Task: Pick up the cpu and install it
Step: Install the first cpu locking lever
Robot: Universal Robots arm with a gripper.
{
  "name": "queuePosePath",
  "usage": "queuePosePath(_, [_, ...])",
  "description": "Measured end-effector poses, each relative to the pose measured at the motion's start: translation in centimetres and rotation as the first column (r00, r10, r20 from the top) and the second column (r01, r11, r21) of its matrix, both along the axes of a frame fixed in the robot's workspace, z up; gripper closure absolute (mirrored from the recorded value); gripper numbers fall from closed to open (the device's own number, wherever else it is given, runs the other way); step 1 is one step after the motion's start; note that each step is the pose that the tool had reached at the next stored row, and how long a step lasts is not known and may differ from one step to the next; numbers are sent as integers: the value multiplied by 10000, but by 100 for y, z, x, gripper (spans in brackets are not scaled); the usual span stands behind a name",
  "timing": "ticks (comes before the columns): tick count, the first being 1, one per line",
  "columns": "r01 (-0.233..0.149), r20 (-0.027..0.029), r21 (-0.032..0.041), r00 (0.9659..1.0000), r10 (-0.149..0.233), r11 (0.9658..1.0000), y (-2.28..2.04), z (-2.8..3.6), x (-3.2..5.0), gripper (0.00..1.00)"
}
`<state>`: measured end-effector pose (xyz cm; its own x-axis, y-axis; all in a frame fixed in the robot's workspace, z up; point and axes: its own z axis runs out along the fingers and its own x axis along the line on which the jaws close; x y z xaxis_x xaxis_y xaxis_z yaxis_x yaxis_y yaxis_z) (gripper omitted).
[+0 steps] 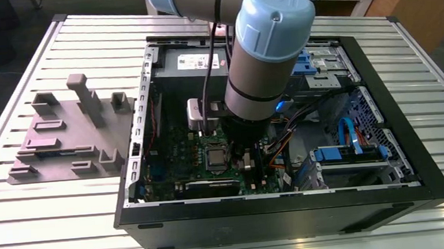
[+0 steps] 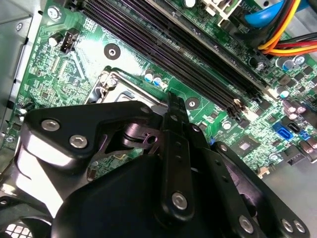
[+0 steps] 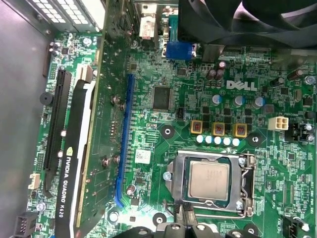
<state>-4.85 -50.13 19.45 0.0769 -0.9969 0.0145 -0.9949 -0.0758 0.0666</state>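
The cpu (image 3: 209,181) sits flat inside the socket frame (image 3: 210,184) on the green motherboard (image 3: 163,124), lower centre-right in the first wrist view, silver top facing up. In the exterior view it shows as a small square (image 1: 215,157) in the open computer case (image 1: 409,165), mid-frame. The gripper (image 2: 171,106) hangs just above the socket, holding nothing; its fingers are together.

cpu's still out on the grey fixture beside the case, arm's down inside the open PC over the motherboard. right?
Not quite. The cpu is not on the grey fixture; the first wrist view shows it lying inside the socket frame on the motherboard. The rest holds: the exterior view shows the arm reaching down into the open PC case over the board.
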Motion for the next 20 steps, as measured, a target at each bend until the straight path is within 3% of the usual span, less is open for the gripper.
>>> queuePosePath(20, [1, -2, -3, 10000, -1, 10000, 0, -74, 54, 89])
